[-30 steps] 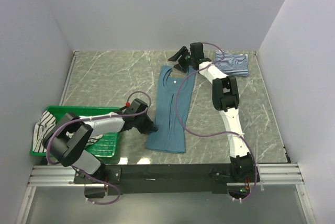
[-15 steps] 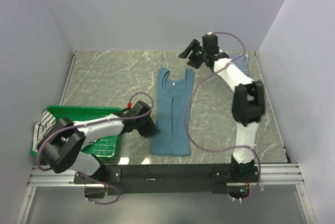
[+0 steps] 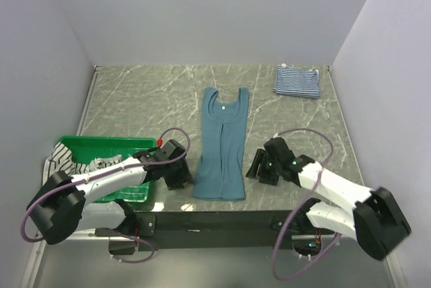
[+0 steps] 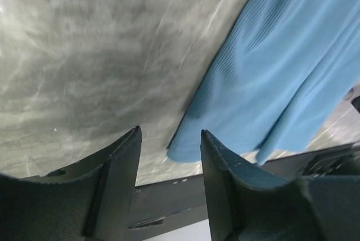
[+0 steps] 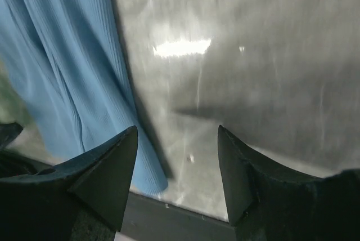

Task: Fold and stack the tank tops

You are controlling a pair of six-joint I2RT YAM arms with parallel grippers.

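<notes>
Top (image 3: 222, 143) lay flat, right gripper (image 3: 256, 167) swung back beside hem, left gripper (image 3: 183, 177) opposite, both jaws apart, empty.

Robot lab cell, plain white walls (image 3: 202, 12), marble-look table (image 3: 148, 99), aluminium rail (image 3: 357, 221)

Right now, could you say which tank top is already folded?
The navy-and-white striped top, far right corner; the teal top lies outstretched, the broader-striped top crumpled in the green basket.

Teal-blue cloth tank top (image 3: 221, 143) lay flat centrally; fine-striped navy top (image 3: 297, 81) folded far right; broad-striped top (image 3: 59, 161) bunched in green basket (image 3: 101, 141).
</notes>
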